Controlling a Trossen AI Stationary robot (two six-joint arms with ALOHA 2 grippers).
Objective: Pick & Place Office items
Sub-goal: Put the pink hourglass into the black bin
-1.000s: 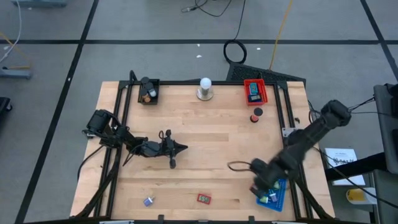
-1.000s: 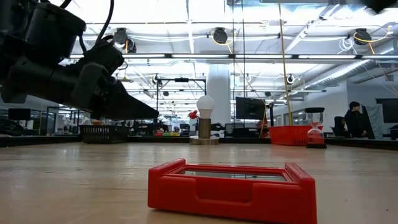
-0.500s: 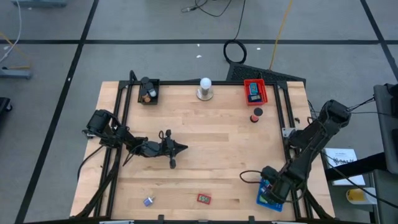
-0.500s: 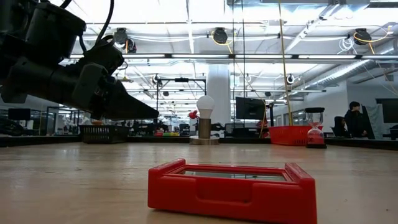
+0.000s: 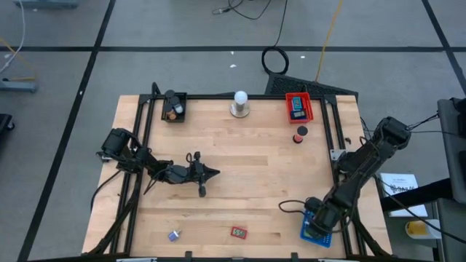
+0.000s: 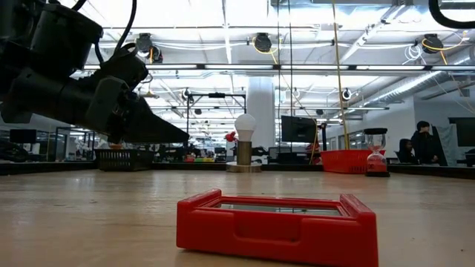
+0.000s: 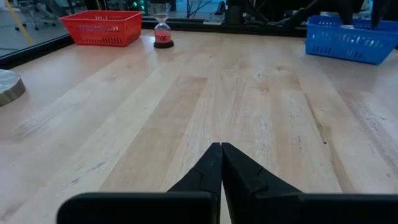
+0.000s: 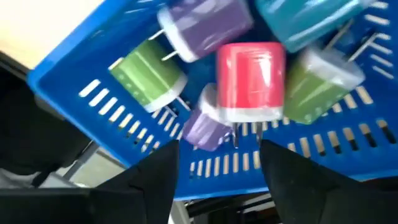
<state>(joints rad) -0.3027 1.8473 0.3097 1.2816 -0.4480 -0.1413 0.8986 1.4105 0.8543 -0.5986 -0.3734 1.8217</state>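
1. Your right gripper (image 5: 315, 227) hangs over the blue basket (image 5: 325, 239) at the table's near right corner. In its wrist view the two dark fingers (image 8: 149, 180) stand apart with nothing clamped between them.
2. Directly past those fingers, inside the blue basket (image 8: 81, 81), you see a pile of small plug-like pieces: a red one (image 8: 250, 81) in the middle, two green ones (image 8: 149, 78), two purple ones (image 8: 205, 25) and a teal one (image 8: 305, 18). The red piece sits just beyond the gap between the fingers; whether it touches them you cannot tell.
3. From above, the arm covers most of the basket, so its contents are hidden there.
4. Your left gripper (image 5: 211, 172) waits low over the left middle of the table, its fingers (image 7: 211, 171) pressed together on nothing.
5. Farther out on the bare wood, a small red item (image 5: 239, 232) and a small purple-blue item (image 5: 174, 235) lie near the front edge, well apart from both grippers.
6. A red hourglass-like piece (image 5: 299, 135) stands just in front of the red tray (image 5: 298, 106) at the back right; something blue lies in that tray, too small to identify.
7. The black tray (image 5: 173, 106) at the back left holds something you cannot make out.
8. The white bulb on its round base (image 5: 239, 103) stands at the back middle.
9. In the low view, the red item (image 6: 278, 226) fills the foreground.
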